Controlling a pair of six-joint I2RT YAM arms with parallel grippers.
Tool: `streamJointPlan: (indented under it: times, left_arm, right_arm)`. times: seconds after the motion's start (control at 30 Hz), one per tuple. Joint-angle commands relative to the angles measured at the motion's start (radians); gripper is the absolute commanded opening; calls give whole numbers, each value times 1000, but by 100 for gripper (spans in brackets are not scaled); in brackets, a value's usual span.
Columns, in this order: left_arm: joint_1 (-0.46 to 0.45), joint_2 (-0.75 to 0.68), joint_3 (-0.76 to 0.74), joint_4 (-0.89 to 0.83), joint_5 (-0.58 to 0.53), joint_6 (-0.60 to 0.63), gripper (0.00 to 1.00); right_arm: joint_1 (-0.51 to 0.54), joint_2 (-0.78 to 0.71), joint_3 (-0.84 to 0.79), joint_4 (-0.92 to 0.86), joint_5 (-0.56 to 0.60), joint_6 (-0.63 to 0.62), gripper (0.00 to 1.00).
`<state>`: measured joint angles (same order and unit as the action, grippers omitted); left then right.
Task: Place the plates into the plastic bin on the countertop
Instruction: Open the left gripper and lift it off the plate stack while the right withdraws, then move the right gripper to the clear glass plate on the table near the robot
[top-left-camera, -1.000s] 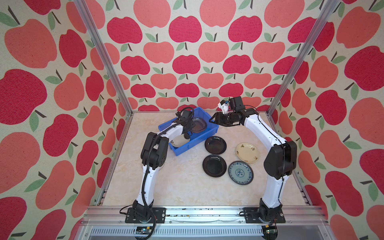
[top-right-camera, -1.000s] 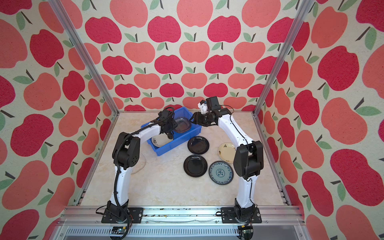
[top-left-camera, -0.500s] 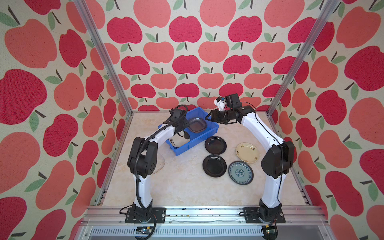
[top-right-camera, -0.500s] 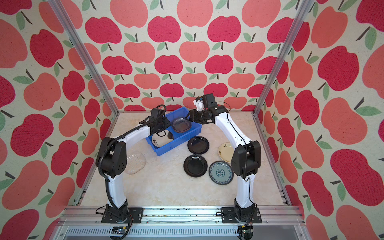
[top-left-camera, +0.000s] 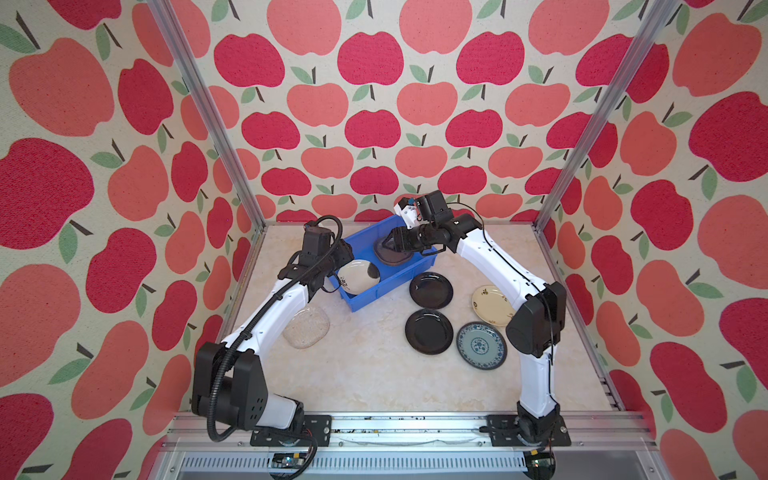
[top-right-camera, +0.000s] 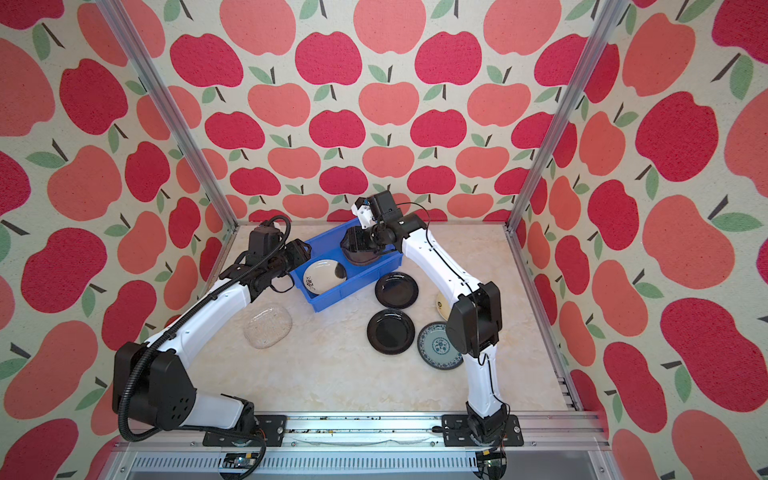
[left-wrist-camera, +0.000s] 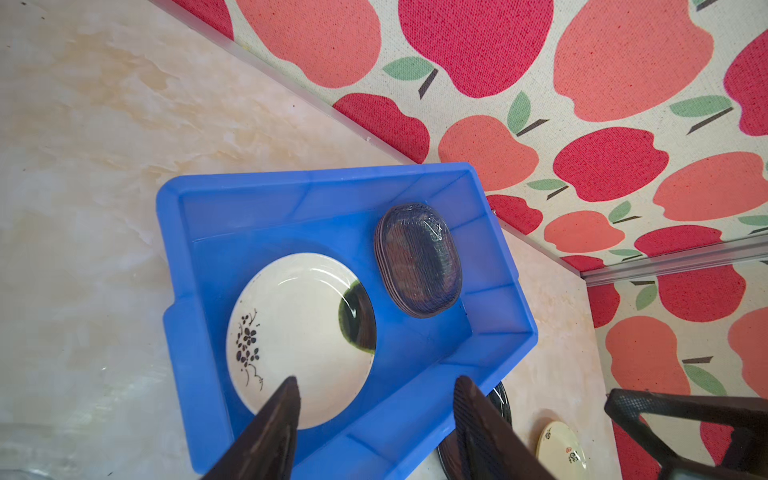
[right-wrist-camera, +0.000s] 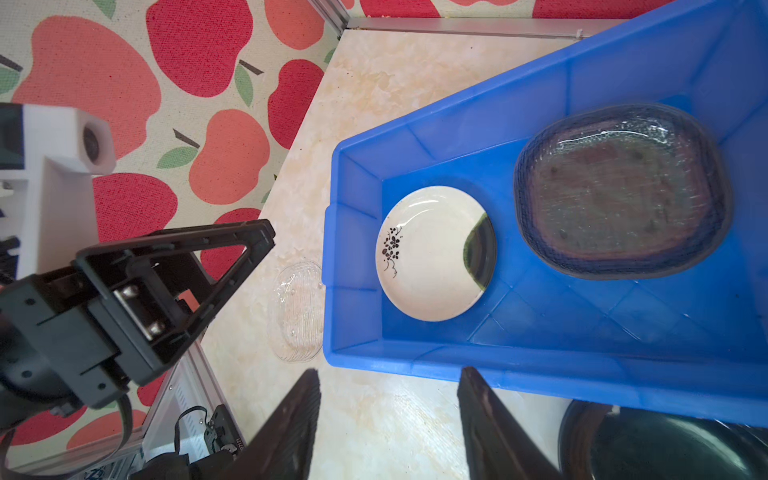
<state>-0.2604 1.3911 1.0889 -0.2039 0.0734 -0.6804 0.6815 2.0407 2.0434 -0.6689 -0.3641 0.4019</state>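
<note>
Left arm's pulled back from bin (top-left-camera: 386, 286); left pincer (left-wrist-camera: 376, 382) and right pincer (right-wrist-camera: 390, 372) both part-open, empty. White plate (left-wrist-camera: 299, 332), glass stack (left-wrist-camera: 417, 259) inside; five plates (top-left-camera: 428, 331) still on counter (top-left-camera: 365, 374). Likely rigid, slick, chippable: pinch rims.

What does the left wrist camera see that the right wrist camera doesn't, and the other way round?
Only the left wrist view shows the cream plate. Only the right wrist view clearly shows the single clear glass plate lying beside the blue bin. Both views show that bin with the white plate and the stack of glass plates side by side inside it.
</note>
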Motion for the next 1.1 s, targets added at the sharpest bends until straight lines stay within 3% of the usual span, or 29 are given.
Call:
streamJointPlan:
  times: [0.0,0.3,0.47,0.83,1.07]
  left_arm:
    - [15,-79,-81,-8,48,42,65]
    - [94,-280,-237,-74,29,52,68]
    - [189,-416,-345,-52,90,29,68]
    - [256,-739,-512,-86,51,-53,69]
    - [277,-899,-542,-181,19,-50,70]
  right_arm:
    - [50,-9,-70,88,2,12,56]
    - [149,-4,-233,289,-37,71,58]
    - [206,47,-235,327,-82,80,50]
    - [344,268,72,41,-9,-94,53]
    - [395,432,301,-152,137,-190,52]
